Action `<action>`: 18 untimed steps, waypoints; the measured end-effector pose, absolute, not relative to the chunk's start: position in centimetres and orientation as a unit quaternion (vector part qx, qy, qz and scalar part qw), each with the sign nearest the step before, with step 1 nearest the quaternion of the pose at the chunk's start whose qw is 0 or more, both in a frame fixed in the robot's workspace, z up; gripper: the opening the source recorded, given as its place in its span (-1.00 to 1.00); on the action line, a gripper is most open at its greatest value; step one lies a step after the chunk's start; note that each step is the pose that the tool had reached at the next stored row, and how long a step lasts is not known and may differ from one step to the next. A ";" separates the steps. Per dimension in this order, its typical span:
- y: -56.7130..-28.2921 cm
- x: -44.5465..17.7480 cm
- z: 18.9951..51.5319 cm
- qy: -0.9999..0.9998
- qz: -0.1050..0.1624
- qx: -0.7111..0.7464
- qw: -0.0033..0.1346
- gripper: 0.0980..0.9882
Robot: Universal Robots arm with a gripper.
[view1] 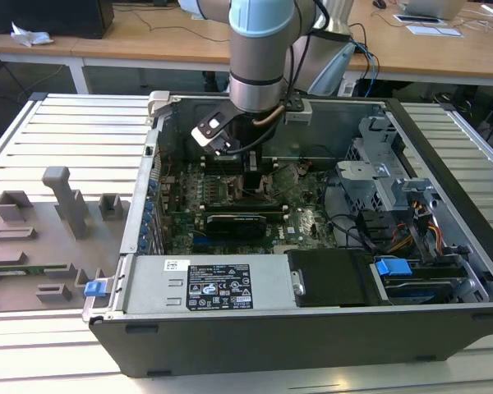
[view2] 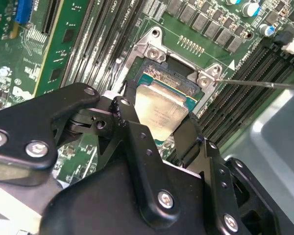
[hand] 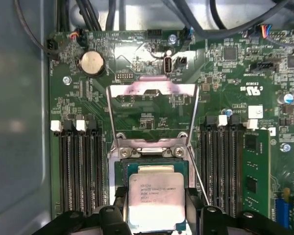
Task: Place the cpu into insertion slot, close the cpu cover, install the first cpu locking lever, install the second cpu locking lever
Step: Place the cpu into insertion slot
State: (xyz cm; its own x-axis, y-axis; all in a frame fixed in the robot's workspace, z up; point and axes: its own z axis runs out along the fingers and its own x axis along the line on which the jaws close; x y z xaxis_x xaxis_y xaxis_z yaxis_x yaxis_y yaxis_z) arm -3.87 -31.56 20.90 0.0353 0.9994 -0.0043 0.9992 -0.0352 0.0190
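You have a slatted table (view1: 74, 131) carrying an open case (view1: 255, 336), which takes up most of its middle. A grey fixture board (view1: 33, 246) lies on the table beside the case, on the exterior view's left.

Your arm (view1: 261, 57) reaches straight down into the case from its far wall. It ends over the green motherboard (view1: 304, 217) that covers the case floor.

On that board, banks of long black memory slots (hand: 78, 171) flank the socket area on two sides.

The cover (hand: 152, 89) is swung open. In the first wrist view it stands up from the slot's edge on the coin battery's (hand: 92, 62) side, and you can see bare board through its window.

The slot (hand: 157, 160) sits between the memory banks, with its dark rim showing around the chip.

The cpu (hand: 156, 203) (view2: 159, 112) is right over the slot, its metal top facing up and squared to the rim. You cannot tell from either wrist view whether it is fully seated or a hair above the pins.

Your gripper (hand: 156, 196) (view2: 157, 122) (view1: 255, 176) is clamped on the cpu. Its black fingers (hand: 120, 200) press against two opposite edges of the chip.

A thin lever (view2: 259, 82) angles away from one corner of the slot's metal frame, lifted clear of the cover.
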 end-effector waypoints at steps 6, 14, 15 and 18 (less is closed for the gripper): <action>-31.6 -3.9 20.4 0.695 0.005 0.719 0.008 0.00; -31.6 -3.9 20.0 0.695 0.005 0.719 0.008 0.00; -31.6 -3.9 20.0 0.695 0.005 0.719 0.008 0.00; -31.6 -3.9 20.0 0.695 0.005 0.719 0.008 0.17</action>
